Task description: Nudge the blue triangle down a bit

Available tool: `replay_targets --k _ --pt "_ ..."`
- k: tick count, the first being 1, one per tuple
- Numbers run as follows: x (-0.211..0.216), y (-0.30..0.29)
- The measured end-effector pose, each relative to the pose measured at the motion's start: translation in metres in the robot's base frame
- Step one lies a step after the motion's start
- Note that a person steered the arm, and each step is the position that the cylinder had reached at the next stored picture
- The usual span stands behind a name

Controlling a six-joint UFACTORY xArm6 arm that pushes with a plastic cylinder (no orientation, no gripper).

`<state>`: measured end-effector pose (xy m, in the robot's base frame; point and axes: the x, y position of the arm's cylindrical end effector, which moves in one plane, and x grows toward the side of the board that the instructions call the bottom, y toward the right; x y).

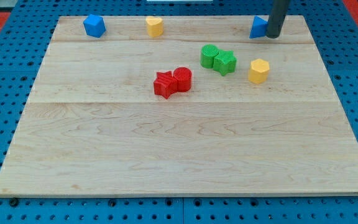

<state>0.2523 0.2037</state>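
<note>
At the view's top right: my tip touching blue triangle | no writing legible

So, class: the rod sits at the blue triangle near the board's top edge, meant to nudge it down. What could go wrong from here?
1. My tip sits at the blue triangle's right side, not above it, so a push from there may slide it left instead of down.
2. Pushed too far down, the triangle could drift toward the yellow hexagon and green blocks below.
3. An off-centre contact may just spin it.
</note>
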Motion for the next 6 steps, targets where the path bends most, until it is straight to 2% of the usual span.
replay_targets --k 2,3,4,5,6 --pt "-0.017 -0.052" --pt "-0.017 -0.009" --pt "-0.038 0.025" --pt "-0.059 -0.022" --pt "-0.054 -0.064"
